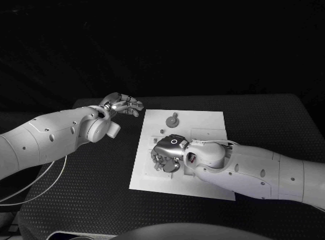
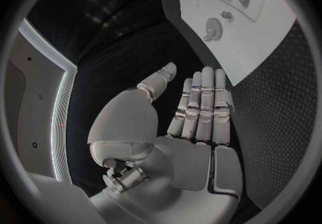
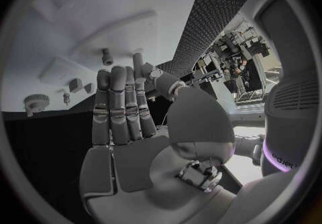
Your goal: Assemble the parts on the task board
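1. The white board lies in the middle of the black table, its long sides running away from the robot.
2. The right hand hangs over the near-left part of the board, palm down. In the right wrist view its fingers are straight, side by side, and hold a small peg between thumb and index finger.
3. The left hand is off the board, above the table just beyond the board's far-left corner. In the left wrist view its fingers lie flat with the thumb apart, and nothing is in them.
4. A round toothed part stands near the far edge of the board, well apart from both hands. Smaller pieces sit under the right hand; I cannot tell exactly how they lie.
5. The step in hand looks like the right hand placing the small peg it holds.
6. To do it well: lower slowly, keep thumb and index finger on opposite sides of the peg until it is in place, then let go and lift straight up so the neighbours are not knocked.
7. Keep the left hand off the board unless the board slides.
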`<state>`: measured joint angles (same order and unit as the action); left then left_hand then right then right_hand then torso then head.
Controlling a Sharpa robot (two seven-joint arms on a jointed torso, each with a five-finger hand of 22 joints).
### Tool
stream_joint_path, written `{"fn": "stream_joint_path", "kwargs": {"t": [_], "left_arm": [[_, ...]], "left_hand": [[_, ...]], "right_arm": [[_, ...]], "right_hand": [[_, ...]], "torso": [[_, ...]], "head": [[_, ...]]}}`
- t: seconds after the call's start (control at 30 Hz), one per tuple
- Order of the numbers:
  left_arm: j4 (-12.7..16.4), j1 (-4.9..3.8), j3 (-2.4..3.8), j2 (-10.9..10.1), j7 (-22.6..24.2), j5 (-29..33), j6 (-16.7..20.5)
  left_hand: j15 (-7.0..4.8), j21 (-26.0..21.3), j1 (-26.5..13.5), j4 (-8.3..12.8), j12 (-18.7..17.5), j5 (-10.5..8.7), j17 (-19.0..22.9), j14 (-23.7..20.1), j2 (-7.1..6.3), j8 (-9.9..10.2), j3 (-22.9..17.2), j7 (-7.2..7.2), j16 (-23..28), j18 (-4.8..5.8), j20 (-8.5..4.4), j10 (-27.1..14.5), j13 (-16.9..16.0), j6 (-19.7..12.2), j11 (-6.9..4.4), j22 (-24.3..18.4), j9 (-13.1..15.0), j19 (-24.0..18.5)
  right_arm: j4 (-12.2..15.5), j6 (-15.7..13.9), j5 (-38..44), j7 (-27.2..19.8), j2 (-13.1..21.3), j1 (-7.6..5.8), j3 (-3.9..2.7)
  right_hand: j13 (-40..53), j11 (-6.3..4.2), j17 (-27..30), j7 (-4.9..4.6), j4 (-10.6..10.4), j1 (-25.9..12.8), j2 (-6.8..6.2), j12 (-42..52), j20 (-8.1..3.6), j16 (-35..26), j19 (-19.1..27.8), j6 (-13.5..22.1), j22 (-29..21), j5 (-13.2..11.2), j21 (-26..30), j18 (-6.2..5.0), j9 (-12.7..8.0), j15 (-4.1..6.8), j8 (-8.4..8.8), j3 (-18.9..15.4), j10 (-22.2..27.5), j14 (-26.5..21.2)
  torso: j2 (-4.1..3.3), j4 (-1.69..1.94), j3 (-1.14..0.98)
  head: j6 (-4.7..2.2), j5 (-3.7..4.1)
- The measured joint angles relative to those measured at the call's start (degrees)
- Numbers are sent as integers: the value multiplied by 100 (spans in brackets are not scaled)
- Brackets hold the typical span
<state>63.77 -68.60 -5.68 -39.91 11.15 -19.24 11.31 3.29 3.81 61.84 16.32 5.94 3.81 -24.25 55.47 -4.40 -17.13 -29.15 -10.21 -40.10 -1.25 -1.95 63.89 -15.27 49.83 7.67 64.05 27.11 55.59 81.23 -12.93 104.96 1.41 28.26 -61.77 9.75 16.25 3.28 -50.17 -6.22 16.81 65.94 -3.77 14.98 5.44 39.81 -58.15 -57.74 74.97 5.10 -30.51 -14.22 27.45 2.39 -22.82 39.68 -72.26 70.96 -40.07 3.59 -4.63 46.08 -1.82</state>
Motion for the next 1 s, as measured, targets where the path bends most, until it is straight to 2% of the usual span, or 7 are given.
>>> {"fn": "stream_joint_path", "kwargs": {"t": [1.0], "left_arm": [[-17,0,0,7,0,1,-7]], "left_hand": [[0,0,0,0,0,0,-11,0,0,-18,0,0,22,0,0,0,0,0,0,-10,-4,0]], "right_arm": [[79,94,-56,-4,94,13,17]], "right_hand": [[8,-12,-5,-6,8,0,0,-16,1,0,1,11,0,22,0,39,13,22,-8,-8,-11,-3]], "torso": [[1,-1,-1]], "head": [[34,-4]]}}
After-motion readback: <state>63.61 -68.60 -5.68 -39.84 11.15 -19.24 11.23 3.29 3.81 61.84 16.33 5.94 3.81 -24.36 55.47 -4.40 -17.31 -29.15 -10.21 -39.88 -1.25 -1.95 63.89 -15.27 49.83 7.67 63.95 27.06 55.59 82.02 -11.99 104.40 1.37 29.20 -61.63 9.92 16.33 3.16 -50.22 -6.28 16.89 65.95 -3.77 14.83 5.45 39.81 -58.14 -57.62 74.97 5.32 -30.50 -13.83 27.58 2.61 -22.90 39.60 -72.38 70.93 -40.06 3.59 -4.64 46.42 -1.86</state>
